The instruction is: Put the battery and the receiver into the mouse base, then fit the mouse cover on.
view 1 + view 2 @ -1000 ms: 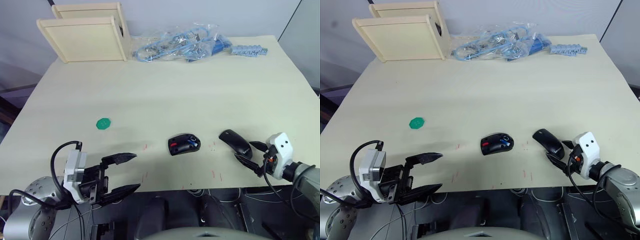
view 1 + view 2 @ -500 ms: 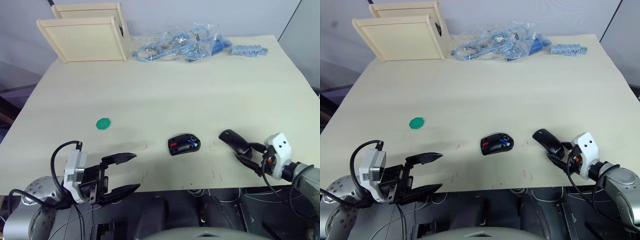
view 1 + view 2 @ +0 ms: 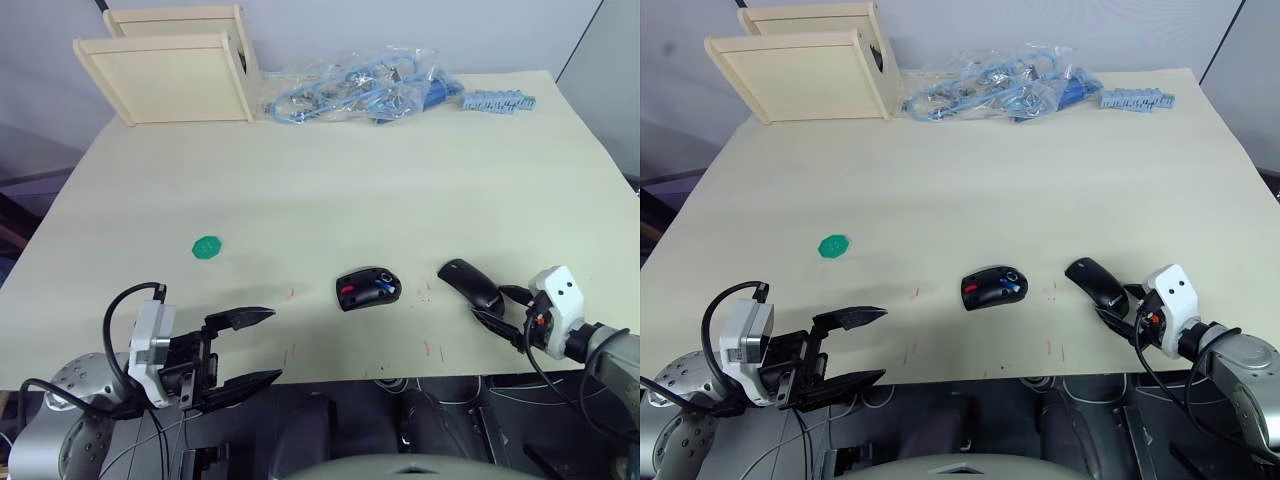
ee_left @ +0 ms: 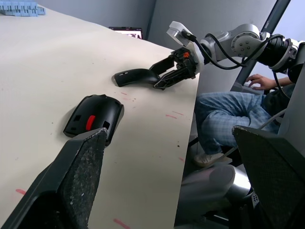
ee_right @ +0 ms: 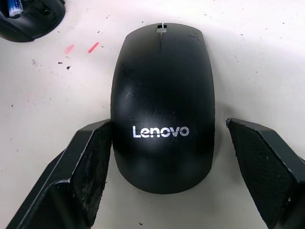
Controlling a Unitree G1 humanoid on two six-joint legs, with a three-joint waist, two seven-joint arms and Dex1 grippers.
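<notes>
"Lenovo" lettering marks the mouse cover [image 5: 162, 100], seemingly untouched between the spread right end effector [image 5: 164, 157].

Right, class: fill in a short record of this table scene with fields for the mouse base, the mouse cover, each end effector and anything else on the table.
mouse base: black shell lying open near the table's front edge, red parts and blue battery in its hollow
mouse cover: glossy black shell flat on the table, to the right of the base, lettering facing up
right end effector: open, fingers either side of the cover's lettered end
left end effector: open, at the front edge, holding nothing
other items: green disc, wooden boxes, bagged blue cables
</notes>
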